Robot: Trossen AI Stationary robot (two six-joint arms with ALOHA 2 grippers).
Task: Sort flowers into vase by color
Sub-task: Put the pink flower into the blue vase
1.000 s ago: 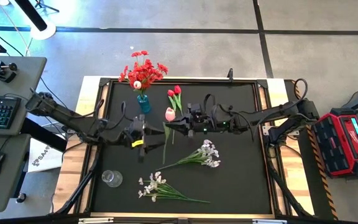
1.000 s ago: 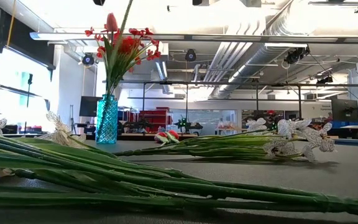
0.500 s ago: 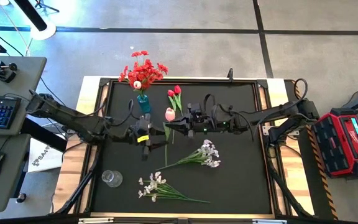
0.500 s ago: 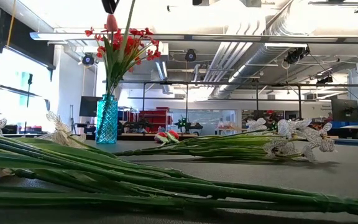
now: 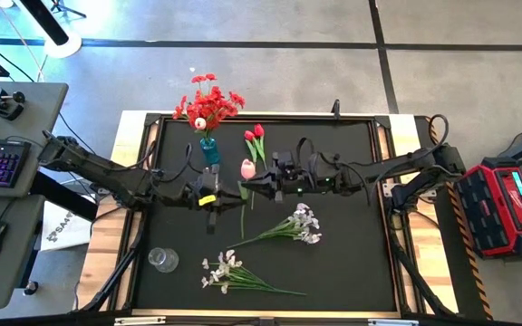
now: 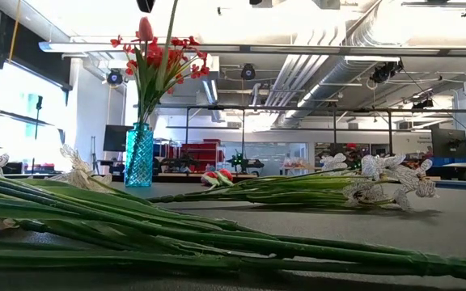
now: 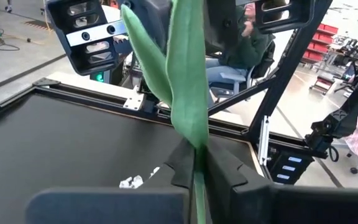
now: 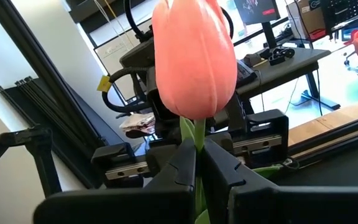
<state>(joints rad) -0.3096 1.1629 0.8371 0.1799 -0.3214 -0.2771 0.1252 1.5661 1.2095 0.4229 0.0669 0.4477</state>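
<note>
Since the earlier frame our left gripper clamped the pink tulip stem; right gripper grips it too. Handover step; next, right releases.

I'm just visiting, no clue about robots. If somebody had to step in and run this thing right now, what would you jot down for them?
Both claws grip one pink tulip above mid-table: right claw shut on the stem under the bloom, left claw shut lower down the stem.
Done: red flowers stand in the blue vase at the back.
Left: red tulips lying beside the vase, two white sprays near the front, and a clear glass, front left, holding no flowers.
</note>
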